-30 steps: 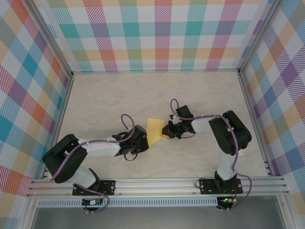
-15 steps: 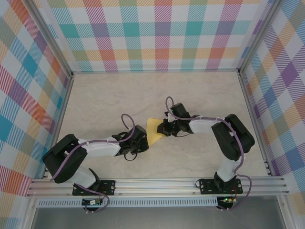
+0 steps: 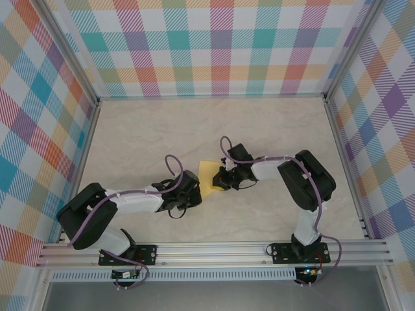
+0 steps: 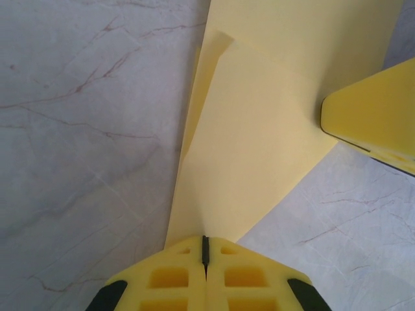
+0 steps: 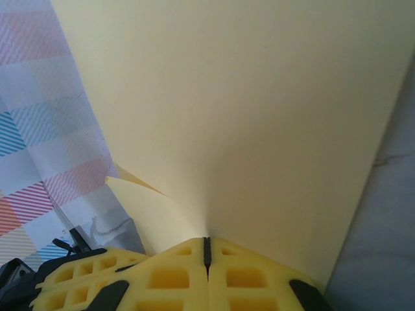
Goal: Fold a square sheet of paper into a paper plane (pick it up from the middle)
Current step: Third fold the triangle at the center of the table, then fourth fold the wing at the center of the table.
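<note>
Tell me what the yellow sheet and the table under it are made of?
The yellow sheet looks like thin matte paper: it shows a sharp crease and overlapping folded layers, and it curves softly where it is lifted. The table looks like pale marble with thin brown veins and a faint sheen, but it could just be a printed laminate.

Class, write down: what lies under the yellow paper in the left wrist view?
A lower layer of the same paper peeks out along its left edge, over the marble table. The table directly beneath is covered.
</note>
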Tool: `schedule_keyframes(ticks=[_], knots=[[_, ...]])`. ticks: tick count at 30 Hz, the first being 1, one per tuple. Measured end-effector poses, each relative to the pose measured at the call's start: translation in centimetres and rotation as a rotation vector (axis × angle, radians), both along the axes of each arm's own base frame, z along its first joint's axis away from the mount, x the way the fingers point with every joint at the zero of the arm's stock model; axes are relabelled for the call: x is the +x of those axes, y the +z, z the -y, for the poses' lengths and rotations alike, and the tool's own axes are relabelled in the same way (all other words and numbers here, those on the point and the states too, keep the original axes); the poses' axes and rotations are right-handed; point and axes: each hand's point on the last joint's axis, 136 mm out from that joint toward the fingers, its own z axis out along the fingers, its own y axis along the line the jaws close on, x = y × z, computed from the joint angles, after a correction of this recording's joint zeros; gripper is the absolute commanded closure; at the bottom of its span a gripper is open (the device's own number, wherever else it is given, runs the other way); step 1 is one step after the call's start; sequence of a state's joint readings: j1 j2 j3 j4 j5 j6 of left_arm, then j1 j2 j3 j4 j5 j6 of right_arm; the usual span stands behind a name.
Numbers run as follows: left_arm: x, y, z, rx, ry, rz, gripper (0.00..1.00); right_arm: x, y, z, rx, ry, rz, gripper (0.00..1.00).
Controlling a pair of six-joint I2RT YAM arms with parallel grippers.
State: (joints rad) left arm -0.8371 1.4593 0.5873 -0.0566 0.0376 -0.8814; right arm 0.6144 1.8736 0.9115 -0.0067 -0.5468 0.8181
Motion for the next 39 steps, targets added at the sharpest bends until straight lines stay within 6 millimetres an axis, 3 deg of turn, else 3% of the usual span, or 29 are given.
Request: schedule_keyframes(ticks=[7,13,18,20,24,27,31,39], knots=[[-1.9,-0.1,-1.8,0.011,-0.011,-0.022,0.96,0.0,0.0,-0.1,-0.002,0.003,-0.013,1.00],[-4.6,0.0,-4.6,0.055,-0.016,-0.067,0.92,0.0,0.1,-0.1,-0.007,0.003,-0.018,0.99],[-5.2,1.7,-5.4,0.040,-0.017,-0.050,0.82,0.0,0.2,0.1,-0.036,0.002,-0.034,0.86],[-4.5,2.9,-5.1,0.029,-0.017,-0.033,0.82,0.2,0.5,0.5,-0.069,-0.006,-0.033,0.75],[-1.8,5.4,-3.6,0.002,-0.009,0.007,0.82,1.2,2.7,2.0,-0.097,-0.062,0.008,0.64],[0.2,6.2,-2.1,-0.013,-0.019,0.017,0.84,2.4,4.3,3.7,-0.079,-0.135,0.032,0.60],[2.1,5.2,-0.4,0.009,-0.046,-0.014,0.87,2.9,3.7,5.1,-0.088,-0.185,0.004,0.58],[3.8,2.5,0.0,0.081,-0.062,-0.062,0.89,2.3,2.0,4.2,-0.058,-0.174,-0.068,0.58]])
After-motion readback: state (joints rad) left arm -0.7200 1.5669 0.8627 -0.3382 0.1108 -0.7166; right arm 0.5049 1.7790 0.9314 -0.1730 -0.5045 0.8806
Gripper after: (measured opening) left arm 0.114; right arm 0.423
